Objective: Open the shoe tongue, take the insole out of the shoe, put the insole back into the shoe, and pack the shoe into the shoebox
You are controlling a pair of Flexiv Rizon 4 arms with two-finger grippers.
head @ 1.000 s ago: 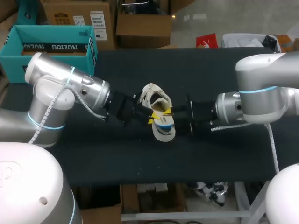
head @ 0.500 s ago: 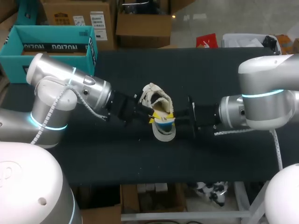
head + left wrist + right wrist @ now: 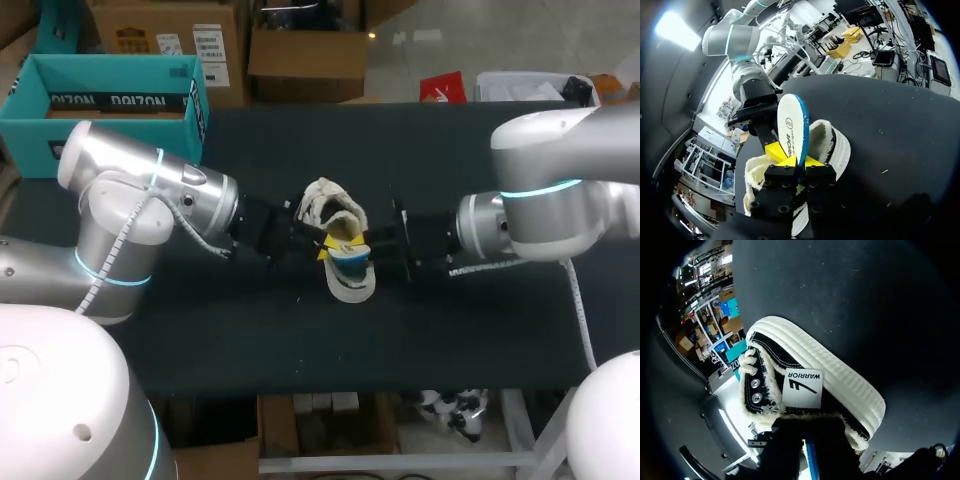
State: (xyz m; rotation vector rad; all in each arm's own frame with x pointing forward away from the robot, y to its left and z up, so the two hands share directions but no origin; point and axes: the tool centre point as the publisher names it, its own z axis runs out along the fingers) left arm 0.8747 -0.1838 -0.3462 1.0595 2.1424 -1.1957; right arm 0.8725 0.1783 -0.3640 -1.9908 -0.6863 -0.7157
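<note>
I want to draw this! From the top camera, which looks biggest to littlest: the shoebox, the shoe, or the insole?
1. teal shoebox, even though it is farther away
2. shoe
3. blue insole

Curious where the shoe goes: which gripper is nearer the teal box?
Left. The left gripper is at the shoe's side facing the teal box; the right gripper is beyond the shoe.

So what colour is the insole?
The insole is white with a blue edge; the left wrist view shows it best.
</note>
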